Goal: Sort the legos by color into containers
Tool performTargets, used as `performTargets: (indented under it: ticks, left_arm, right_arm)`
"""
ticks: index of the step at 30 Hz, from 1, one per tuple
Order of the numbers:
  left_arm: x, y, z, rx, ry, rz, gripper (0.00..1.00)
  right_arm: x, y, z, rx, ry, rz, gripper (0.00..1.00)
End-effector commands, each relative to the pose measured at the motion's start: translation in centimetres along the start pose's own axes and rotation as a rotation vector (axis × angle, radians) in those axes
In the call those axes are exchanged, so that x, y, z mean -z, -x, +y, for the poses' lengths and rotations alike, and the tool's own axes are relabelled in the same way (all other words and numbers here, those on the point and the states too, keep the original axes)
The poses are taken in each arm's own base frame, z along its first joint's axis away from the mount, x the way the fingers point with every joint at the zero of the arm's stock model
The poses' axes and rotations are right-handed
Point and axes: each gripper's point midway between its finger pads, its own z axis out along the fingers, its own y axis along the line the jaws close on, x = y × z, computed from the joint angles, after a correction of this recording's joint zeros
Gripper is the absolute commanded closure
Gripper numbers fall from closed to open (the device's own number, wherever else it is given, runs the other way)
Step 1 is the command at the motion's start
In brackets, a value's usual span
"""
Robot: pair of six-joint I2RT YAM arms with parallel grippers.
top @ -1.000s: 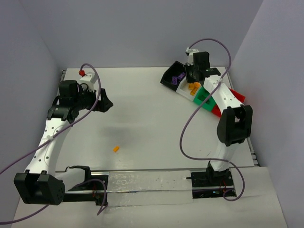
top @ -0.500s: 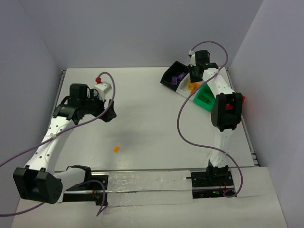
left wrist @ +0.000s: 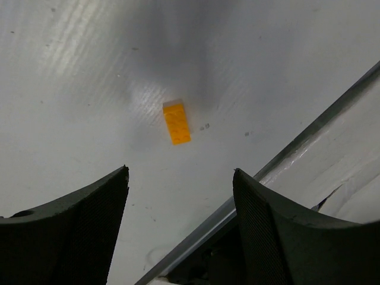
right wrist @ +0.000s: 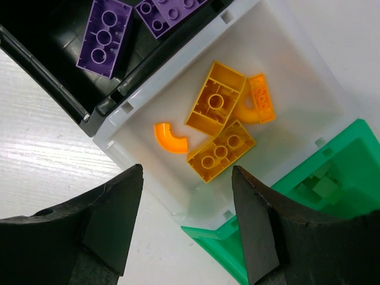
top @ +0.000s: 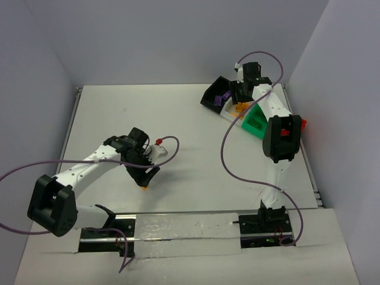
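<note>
Since a second ago the left arm has swung away from the far left of the bench and come down toward its near edge, while the right arm has brought its elbow in over the bins, its wrist hardly shifting.

Well to the left of the white bin (top: 228,110) and much nearer the arm bases, the left tool (top: 146,173) hangs low over the bench (top: 190,148). Its wrist view shows the two fingers (left wrist: 89,208) spread wide with nothing between them. One loose orange brick (left wrist: 177,123) lies flat on the bench just ahead of the gap, touching neither finger; from above it shows as a speck (top: 144,187) at the tool's near side.

The black bin (right wrist: 35,29) is joined to the white bin's left side and holds two purple bricks (right wrist: 105,37). The white bin itself holds four orange pieces: a chunky brick (right wrist: 215,102), a flatter brick (right wrist: 221,150) touching it, a small curved piece (right wrist: 170,136) lying apart, and an arched piece (right wrist: 258,101) against the chunky brick. Joined on the white bin's right is the green bin (right wrist: 332,160), with green pieces (right wrist: 323,184) inside. Beyond that, only a sliver of the red bin (top: 304,123) shows past the right arm.

Directly above the white bin's near wall, the right tool (top: 240,96) stands spread apart, gripping nothing.
</note>
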Motion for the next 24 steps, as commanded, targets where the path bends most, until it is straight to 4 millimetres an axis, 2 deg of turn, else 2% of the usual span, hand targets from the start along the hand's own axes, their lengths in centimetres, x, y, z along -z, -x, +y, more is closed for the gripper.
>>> performTargets:
  ticks: [1, 2, 4, 10, 12, 14, 16, 19, 21, 24]
  left_arm:
    - [-0.4, -1.7, -0.7, -0.063, 0.016, 0.113, 0.24]
    - [-0.7, -1.9, -1.0, -0.064, 0.012, 0.131, 0.25]
    - [-1.0, -2.1, -1.3, -0.062, 0.005, 0.151, 0.26]
    - [-2.1, -1.8, -1.1, -0.037, 0.014, 0.188, 0.3]
    - [-2.8, -1.8, -1.2, -0.031, 0.009, 0.215, 0.32]
    - [-3.2, -1.7, -1.2, -0.032, 0.013, 0.222, 0.33]
    - [-3.7, -1.8, -1.2, -0.034, 0.014, 0.24, 0.35]
    - [-4.3, -1.5, -1.3, -0.023, 0.017, 0.24, 0.4]
    - [-5.1, -1.4, -1.4, -0.005, 0.02, 0.249, 0.48]
    - [-5.8, -1.6, -0.4, 0.006, 0.082, 0.268, 0.51]
  right_arm:
    - [3.7, 2.6, 0.6, -0.008, 0.026, -0.082, 0.31]
    - [4.9, 3.2, 0.8, -0.012, 0.035, -0.105, 0.3]
    - [5.3, 3.2, 1.0, -0.018, 0.05, -0.109, 0.3]
    - [8.2, 3.9, 2.4, -0.048, 0.12, -0.149, 0.29]
    - [9.1, 4.2, 2.8, -0.057, 0.141, -0.164, 0.26]
    - [10.1, 4.6, 3.1, -0.065, 0.16, -0.182, 0.17]
    - [10.8, 4.8, 3.4, -0.074, 0.175, -0.194, 0.15]
    - [11.9, 5.1, 3.9, -0.083, 0.201, -0.21, 0.14]
    - [12.8, 5.4, 4.2, -0.09, 0.219, -0.226, 0.13]
    - [13.5, 5.7, 4.5, -0.093, 0.23, -0.239, 0.13]
